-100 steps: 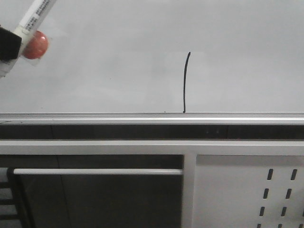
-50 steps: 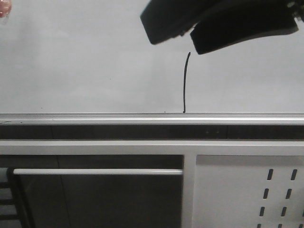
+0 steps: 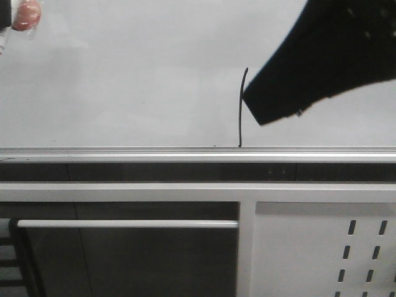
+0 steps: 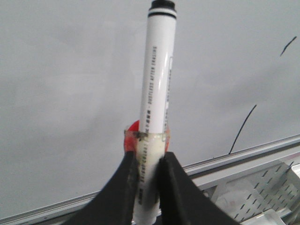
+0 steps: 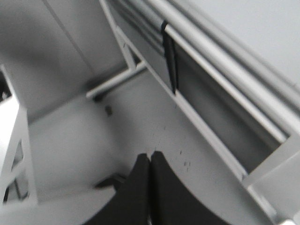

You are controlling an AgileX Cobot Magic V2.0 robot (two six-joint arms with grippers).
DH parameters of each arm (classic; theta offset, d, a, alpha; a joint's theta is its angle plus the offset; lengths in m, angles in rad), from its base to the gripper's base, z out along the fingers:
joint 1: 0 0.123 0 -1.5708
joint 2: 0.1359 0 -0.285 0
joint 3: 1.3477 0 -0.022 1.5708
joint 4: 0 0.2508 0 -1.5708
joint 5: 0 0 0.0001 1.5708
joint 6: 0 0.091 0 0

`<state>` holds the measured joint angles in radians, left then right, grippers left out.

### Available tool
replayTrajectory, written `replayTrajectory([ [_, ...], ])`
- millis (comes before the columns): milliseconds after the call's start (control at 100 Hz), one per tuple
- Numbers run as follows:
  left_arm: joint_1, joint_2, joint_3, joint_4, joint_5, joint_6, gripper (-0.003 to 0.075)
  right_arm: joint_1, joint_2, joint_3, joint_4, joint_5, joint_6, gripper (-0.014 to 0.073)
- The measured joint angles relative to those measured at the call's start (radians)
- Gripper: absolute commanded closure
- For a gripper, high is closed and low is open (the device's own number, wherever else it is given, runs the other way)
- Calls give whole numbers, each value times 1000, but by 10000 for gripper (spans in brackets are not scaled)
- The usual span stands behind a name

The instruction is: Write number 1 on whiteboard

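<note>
1. The whiteboard (image 3: 124, 80) fills the upper half of the front frame, its bottom rail (image 3: 124, 153) running edge to edge across the middle.
2. The number 1 (image 3: 241, 111) stands just right of centre, its foot touching the rail.
3. The right arm (image 3: 328, 55) enters from the upper right corner — its lower tip overlaps the stroke's upper part.
4. The left gripper (image 4: 146, 187), in the left wrist view, is closed around the marker (image 4: 155, 93), which lies in front of the board.
5. The perforated panel (image 3: 322, 253) sits at lower right, below the rail — a horizontal bar (image 3: 124, 223) at lower left.
</note>
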<state>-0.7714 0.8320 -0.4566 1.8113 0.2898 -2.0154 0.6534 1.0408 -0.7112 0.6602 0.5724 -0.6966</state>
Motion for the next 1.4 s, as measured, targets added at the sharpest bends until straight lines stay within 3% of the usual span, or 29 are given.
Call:
replayTrajectory([
  [210,-46,9,0,0,46,-2,738,0,0,0,-37,135,0,665],
  [580,-51,9,0,0,70,-2,738,0,-32,10,-14,113,6,664],
  [810,-51,9,0,0,70,-2,738,0,-357,122,14,-120,8,664],
  [1120,-51,9,0,0,74,-2,738,0,-807,309,6,-201,8,665],
  [1400,-51,9,0,0,80,2,738,0,-935,320,6,-207,8,665],
])
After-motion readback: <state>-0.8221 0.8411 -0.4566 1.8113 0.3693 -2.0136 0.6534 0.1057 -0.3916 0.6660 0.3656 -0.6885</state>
